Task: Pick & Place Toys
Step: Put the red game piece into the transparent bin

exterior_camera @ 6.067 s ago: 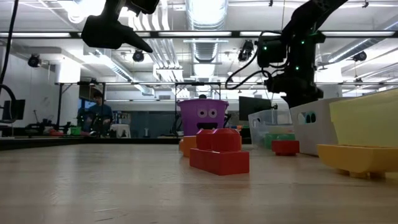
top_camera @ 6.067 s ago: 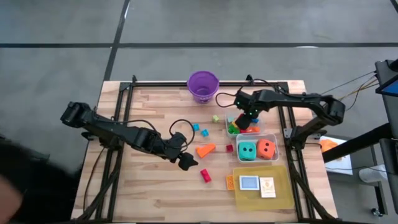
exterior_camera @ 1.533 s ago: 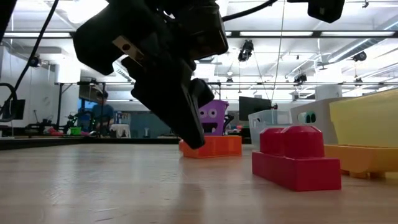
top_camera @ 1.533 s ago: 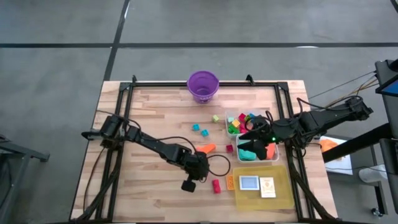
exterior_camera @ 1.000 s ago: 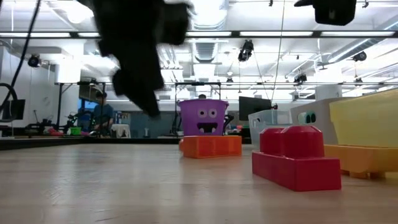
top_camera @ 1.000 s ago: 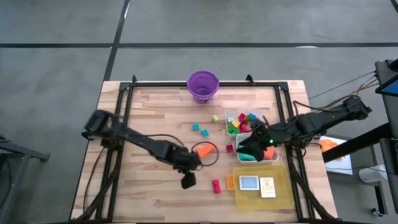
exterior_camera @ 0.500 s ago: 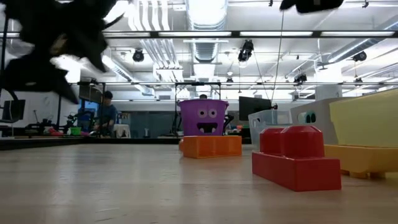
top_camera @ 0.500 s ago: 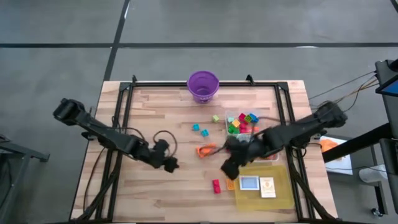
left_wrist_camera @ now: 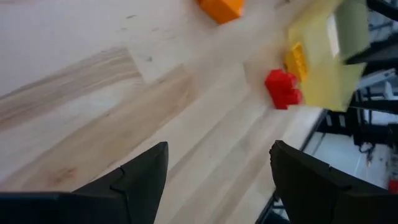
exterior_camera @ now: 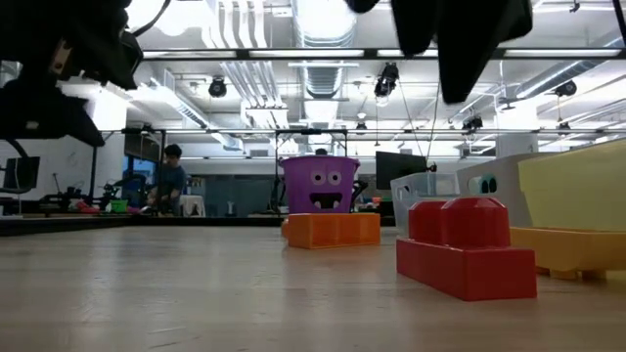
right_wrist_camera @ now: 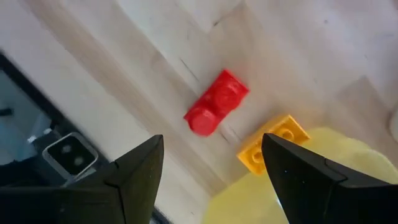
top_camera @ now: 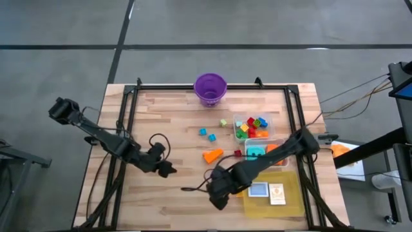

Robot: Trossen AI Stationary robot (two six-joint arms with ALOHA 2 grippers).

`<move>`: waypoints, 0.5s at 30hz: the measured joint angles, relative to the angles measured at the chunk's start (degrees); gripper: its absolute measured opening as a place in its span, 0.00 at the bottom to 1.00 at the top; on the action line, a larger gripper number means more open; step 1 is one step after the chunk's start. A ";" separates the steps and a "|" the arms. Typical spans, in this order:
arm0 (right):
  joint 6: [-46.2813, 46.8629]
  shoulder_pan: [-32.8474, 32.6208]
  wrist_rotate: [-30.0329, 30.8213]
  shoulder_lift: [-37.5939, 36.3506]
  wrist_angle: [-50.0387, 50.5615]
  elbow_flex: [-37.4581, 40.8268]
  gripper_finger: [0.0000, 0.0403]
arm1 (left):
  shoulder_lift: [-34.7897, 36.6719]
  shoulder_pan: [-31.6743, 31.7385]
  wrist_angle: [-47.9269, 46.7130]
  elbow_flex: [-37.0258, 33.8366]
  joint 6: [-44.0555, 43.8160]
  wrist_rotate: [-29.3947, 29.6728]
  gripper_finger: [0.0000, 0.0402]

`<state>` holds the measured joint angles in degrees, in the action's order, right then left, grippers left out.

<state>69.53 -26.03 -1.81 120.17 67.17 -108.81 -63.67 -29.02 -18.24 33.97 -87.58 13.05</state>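
While the left claw [top_camera: 166,170] has drawn back to the left of centre in the high view, away from the toys, the right claw [top_camera: 217,197] has swung out of the clear tub [top_camera: 281,156] it was over a moment ago and now hangs low, below the middle of the frame, above the red block [right_wrist_camera: 216,102]. Both claws are open and empty, their fingers spread with nothing between them. In the right wrist view the red block lies on the table [top_camera: 161,122] just beside the small yellow block [right_wrist_camera: 274,145], which touches the edge of the yellow tray [top_camera: 294,196]. Neither block has shifted since half a second ago. Near the centre, the orange wedge [top_camera: 212,154] rests where it was, with the purple bucket [top_camera: 210,87] unmoved at the top edge of the table. Across the low view, the red block sits at lower right.
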 joint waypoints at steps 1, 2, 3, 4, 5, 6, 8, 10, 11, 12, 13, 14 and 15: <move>-0.02 -0.02 -0.32 0.96 -0.06 -0.64 0.66 | 0.27 0.00 -0.10 0.16 0.46 -0.07 0.68; -0.04 -0.17 -0.77 1.85 -0.18 -1.24 0.66 | 0.50 0.00 -0.04 0.24 0.66 -0.15 0.68; 0.13 -0.23 -0.86 2.61 -0.32 -1.74 0.66 | 0.66 0.00 -0.05 0.25 0.65 -0.12 0.68; 0.20 -0.24 -1.14 3.21 -0.45 -1.95 0.66 | 0.78 0.00 -0.07 0.25 0.74 -0.12 0.68; 0.18 -0.24 -1.32 3.65 -0.42 -2.12 0.66 | 0.84 -0.02 -0.13 0.25 0.80 -0.12 0.68; 0.16 -0.26 -1.49 3.99 -0.49 -2.12 0.66 | 0.84 -0.02 -0.13 0.25 0.80 -0.14 0.68; 0.16 -0.26 -1.72 4.29 -2.28 -1.23 0.66 | 0.84 -0.03 -0.13 0.25 0.80 -0.14 0.68; -0.36 -0.24 -1.87 4.08 -3.39 0.48 0.66 | 0.84 -0.02 -0.02 0.25 0.76 -0.14 0.68; -0.74 -0.21 -1.87 4.08 -3.49 1.38 0.66 | 0.84 -0.02 0.10 0.26 0.68 -0.14 0.68; -1.38 0.02 -1.94 4.06 -3.66 2.45 0.66 | 0.84 -0.02 0.17 0.32 0.64 -0.14 0.68; -1.81 0.19 -2.52 4.06 -3.90 3.68 0.66 | 0.84 -0.02 0.13 0.46 0.68 -0.14 0.68; -1.90 0.47 -3.00 4.06 -4.25 4.96 0.66 | 0.84 -0.02 0.28 0.60 0.64 -0.14 0.68; -1.96 0.69 -3.09 4.06 -5.31 6.33 0.66 | 0.84 -0.02 0.66 0.62 0.62 -0.14 0.68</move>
<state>67.58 -25.33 -4.90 124.22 61.86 -102.49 -62.83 -29.04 -17.58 34.59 -86.96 12.91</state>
